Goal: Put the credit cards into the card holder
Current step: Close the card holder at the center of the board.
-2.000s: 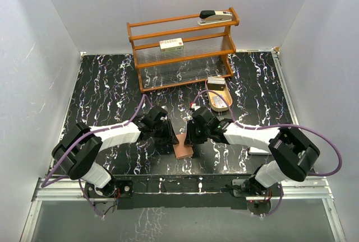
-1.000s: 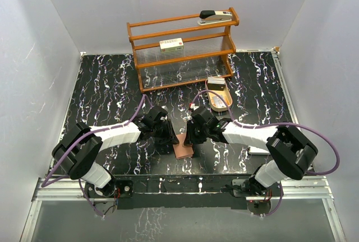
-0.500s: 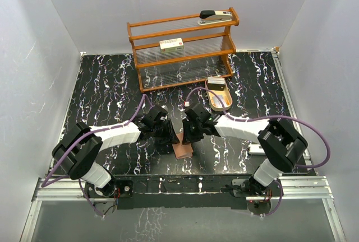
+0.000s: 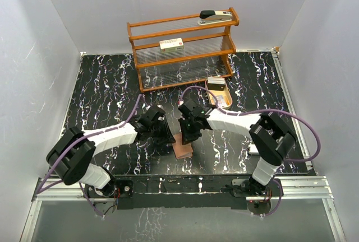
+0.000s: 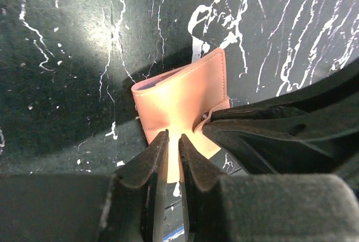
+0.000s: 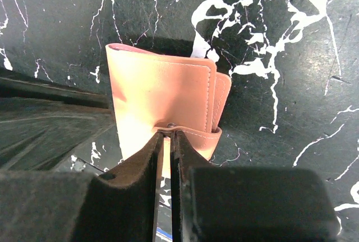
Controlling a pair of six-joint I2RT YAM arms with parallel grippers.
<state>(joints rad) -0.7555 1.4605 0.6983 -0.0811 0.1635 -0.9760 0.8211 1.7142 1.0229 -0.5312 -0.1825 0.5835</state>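
Note:
The reddish-brown card holder (image 4: 182, 148) lies folded on the black marbled table between my two grippers. In the left wrist view, my left gripper (image 5: 173, 136) has its fingers slightly apart just above the near edge of the card holder (image 5: 182, 93). In the right wrist view, my right gripper (image 6: 168, 134) is shut on the small closing tab (image 6: 193, 134) of the card holder (image 6: 160, 93), right by its snap. A pale lilac sliver (image 5: 150, 84) shows in the fold; I cannot tell if it is one of the credit cards. From above, the left gripper (image 4: 170, 136) and right gripper (image 4: 187, 136) nearly meet.
A wooden rack (image 4: 182, 57) stands at the back with a stapler (image 4: 216, 17) on top and a cream box (image 4: 171, 44) on its middle shelf. An oval wooden tray (image 4: 224, 102) sits behind the right arm. A pale flat thing (image 4: 253, 149) peeks out by the right elbow.
The right arm has swung left and farther over the table, its gripper staying at the card holder. The left gripper's fingers have closed a little. The card holder has shifted slightly.

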